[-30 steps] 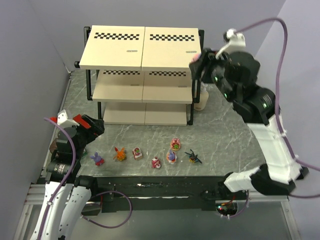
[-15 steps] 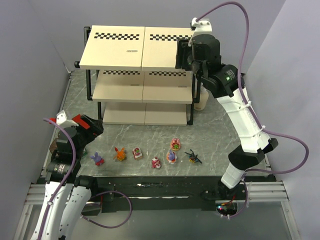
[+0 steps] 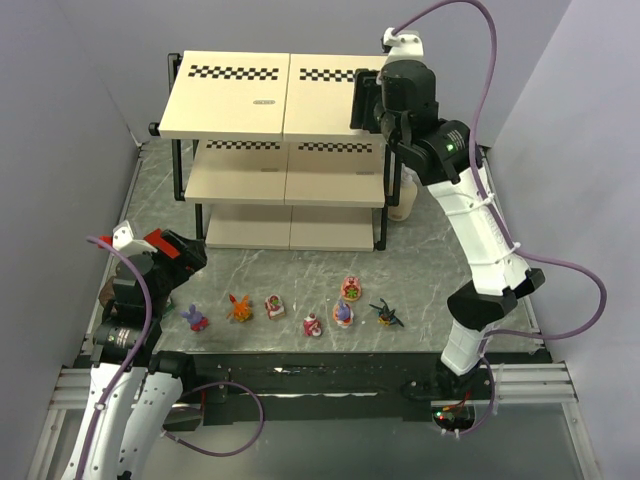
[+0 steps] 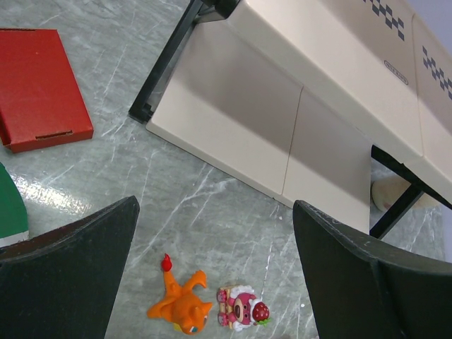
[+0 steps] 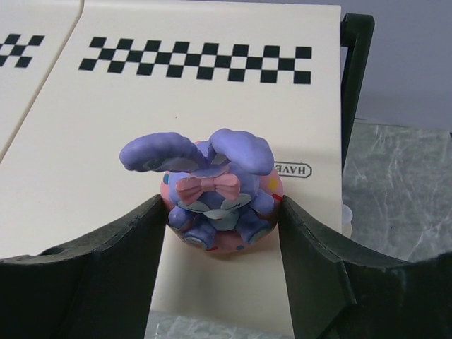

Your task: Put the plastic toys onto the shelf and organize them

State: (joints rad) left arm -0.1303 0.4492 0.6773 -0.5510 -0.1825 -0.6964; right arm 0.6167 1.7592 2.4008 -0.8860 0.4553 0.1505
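Pump bottle point(image 3: 404, 205) mostly hidden behind the shelf point(image 3: 220, 110) post — red block point(image 4: 39, 88) edge-cropped.

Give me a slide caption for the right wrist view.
Right gripper holding a purple bunny over the top of the shelf.

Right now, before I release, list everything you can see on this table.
shelf: one, cream boards, black frame, back of the table.
held bunny: one, purple-blue with pink bow, over the shelf's top board.
loose bunnies: two, purple-blue, front row, far left and right of middle.
round figures: three, red-pink, in and just behind that row.
spiky creature: one, orange, second from left.
winged creature: one, dark blue, row's right end.
pump bottle: one, cream, right of the shelf.
red block: one, red, left of the shelf.
left gripper: one, black, open, above the row's left part.
right gripper: one, black, shut on the held bunny.
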